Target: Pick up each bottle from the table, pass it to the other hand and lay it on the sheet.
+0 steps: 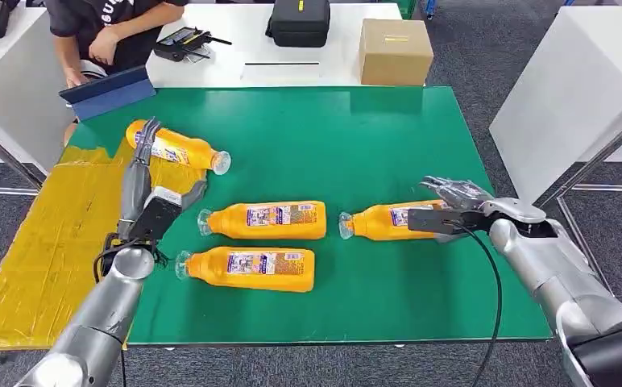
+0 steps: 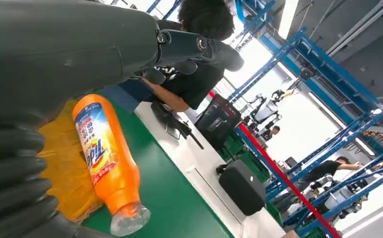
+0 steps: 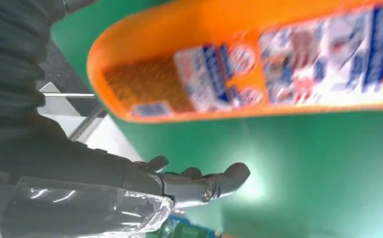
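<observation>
left hand [image 1: 143,173] spread beside orange bottle [image 1: 177,147] on yellow sheet [image 1: 46,242]; right hand [image 1: 453,205] spread at another bottle [image 1: 388,219].

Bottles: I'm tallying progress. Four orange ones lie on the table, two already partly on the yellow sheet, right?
Not quite: one bottle lies partly on the yellow sheet; the other three lie on the green mat, as the head view shows.

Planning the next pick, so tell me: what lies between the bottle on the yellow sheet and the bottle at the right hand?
In the head view, the sheet bottle and the right-hand bottle have two more orange bottles between them on the green mat.
</observation>
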